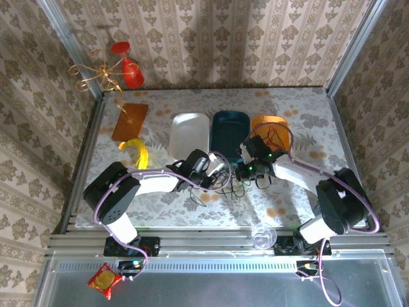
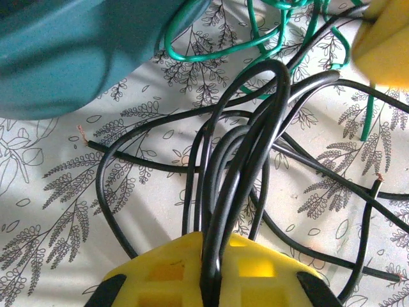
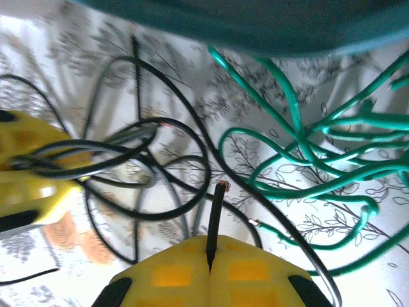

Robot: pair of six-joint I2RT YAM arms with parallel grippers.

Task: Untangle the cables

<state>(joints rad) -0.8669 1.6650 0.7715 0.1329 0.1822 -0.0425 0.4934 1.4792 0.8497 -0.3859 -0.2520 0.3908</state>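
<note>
A loose tangle of black cables (image 1: 225, 187) lies on the table between the two grippers. My left gripper (image 2: 220, 240) is shut on a bundle of black cable loops (image 2: 255, 134) that rise from its yellow fingers. My right gripper (image 3: 209, 246) is shut on the end of one black cable (image 3: 215, 214), whose bare tip sticks up. Green cables (image 3: 307, 147) curl to the right of it, close under the teal tray (image 3: 255, 19). In the top view the left gripper (image 1: 214, 173) and right gripper (image 1: 246, 171) stand close together. Red cables (image 1: 273, 135) lie in the orange tray (image 1: 259, 120).
A white tray (image 1: 190, 134) and the teal tray (image 1: 231, 131) stand just behind the grippers. A banana (image 1: 137, 152) and a brown board (image 1: 130, 121) lie at the left. A clear glass (image 1: 262, 235) stands at the near edge. A curly golden wire (image 1: 96, 73) stand is at the back left.
</note>
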